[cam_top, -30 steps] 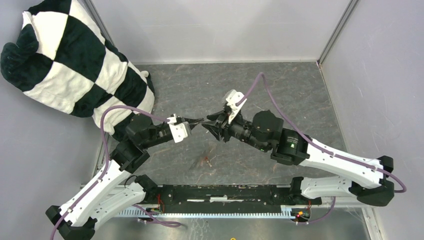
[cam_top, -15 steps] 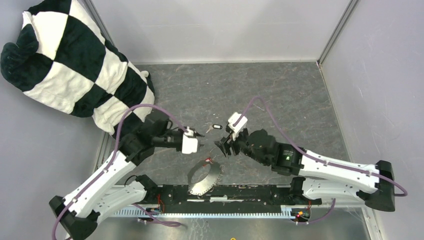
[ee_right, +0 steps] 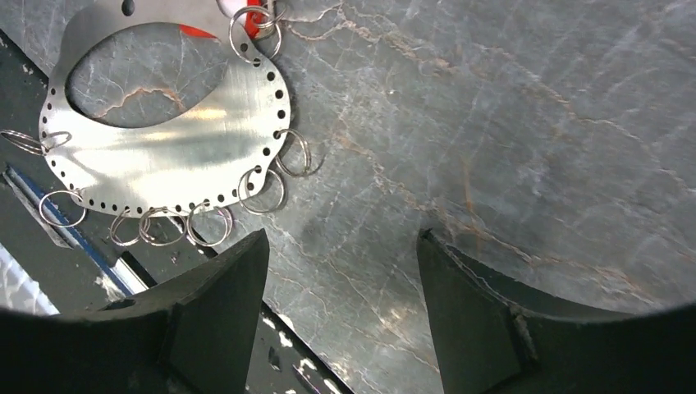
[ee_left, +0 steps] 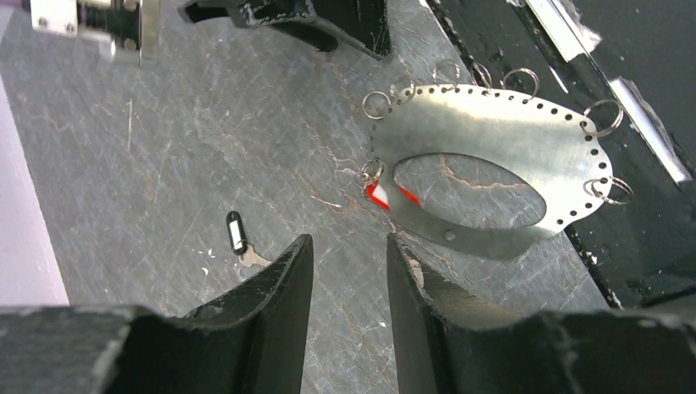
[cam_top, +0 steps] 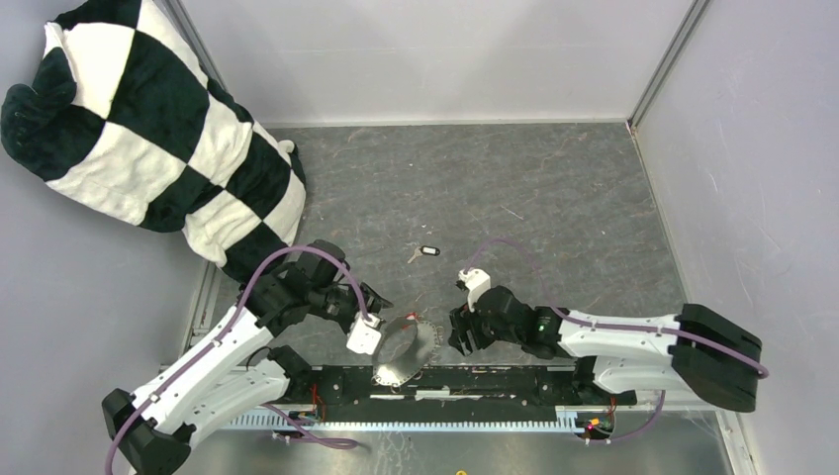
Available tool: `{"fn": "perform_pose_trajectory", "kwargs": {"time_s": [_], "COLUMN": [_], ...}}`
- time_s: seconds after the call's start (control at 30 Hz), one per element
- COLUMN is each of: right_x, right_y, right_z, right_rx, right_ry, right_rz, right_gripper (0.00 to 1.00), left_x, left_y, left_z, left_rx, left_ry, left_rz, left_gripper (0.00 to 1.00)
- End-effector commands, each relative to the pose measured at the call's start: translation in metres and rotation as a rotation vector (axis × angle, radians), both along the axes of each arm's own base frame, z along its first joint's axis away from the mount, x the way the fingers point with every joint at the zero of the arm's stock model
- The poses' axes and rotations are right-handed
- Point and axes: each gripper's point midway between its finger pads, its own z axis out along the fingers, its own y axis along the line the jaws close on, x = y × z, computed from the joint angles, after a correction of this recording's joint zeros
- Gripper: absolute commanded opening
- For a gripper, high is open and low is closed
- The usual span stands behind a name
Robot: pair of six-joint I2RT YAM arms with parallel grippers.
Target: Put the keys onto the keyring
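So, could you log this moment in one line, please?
left claw open, empty | right claw open, empty | silvery perforated metal keyring flat | red-tagged metal key at its rim | black-tagged metal key apart

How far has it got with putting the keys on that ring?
Partly done: the red-tagged key sits on a small loop of the flat silvery metal keyring plate. In hand: nothing; the left gripper and right gripper are open and empty. Left: the black-tagged key lies loose on the grey table.
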Motion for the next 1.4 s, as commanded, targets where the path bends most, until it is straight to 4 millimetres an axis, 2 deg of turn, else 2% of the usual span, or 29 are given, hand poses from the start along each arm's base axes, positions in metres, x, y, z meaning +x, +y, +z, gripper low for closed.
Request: {"fn": "perform_pose_trajectory", "kwargs": {"time_s": [0.0, 0.13, 0.2, 0.33, 0.53, 0.7, 0.9, 1.1, 1.23, 1.37], "right_x": [-0.003, -0.014, -0.016, -0.019, -0.025, -0.025, -0.019, -0.003, 0.019, 0.043], "right_y": [0.041, 0.048, 0.05, 0.05, 0.048, 0.047, 0.046, 0.063, 0.083, 0.102], "right_z": [0.019, 0.007, 0.004, -0.004, -0.014, -0.019, -0.018, -0.014, 0.004, 0.023], "right_rx": [0.14, 0.166, 0.187, 0.207, 0.24, 0.245, 0.243, 0.252, 0.328, 0.395], "right_ry": [0.057, 0.137, 0.17, 0.232, 0.316, 0.341, 0.328, 0.3, 0.259, 0.204], "right_rz": [0.054, 0.106, 0.111, 0.123, 0.126, 0.132, 0.11, 0.116, 0.102, 0.096], "right_gripper": [0.72, 0.71, 0.7, 0.65, 0.53, 0.48, 0.55, 0.54, 0.51, 0.51], "left_x": [-0.004, -0.005, -0.012, -0.023, -0.031, -0.034, -0.047, -0.029, -0.023, -0.007], "left_y": [0.001, 0.001, 0.009, 0.028, 0.032, 0.033, 0.039, 0.02, 0.024, 0.013], "left_z": [-0.006, -0.005, -0.018, -0.057, -0.104, -0.124, -0.148, -0.153, -0.164, -0.164], "left_rx": [0.01, 0.003, 0.048, 0.144, 0.186, 0.218, 0.209, 0.159, 0.213, 0.199], "left_ry": [-0.053, -0.056, -0.095, -0.181, -0.244, -0.233, -0.292, -0.339, -0.321, -0.279], "left_rz": [-0.083, -0.085, -0.153, -0.276, -0.444, -0.545, -0.691, -0.63, -0.634, -0.505], "left_gripper": [0.45, 0.46, 0.46, 0.45, 0.44, 0.44, 0.44, 0.43, 0.43, 0.43]}}
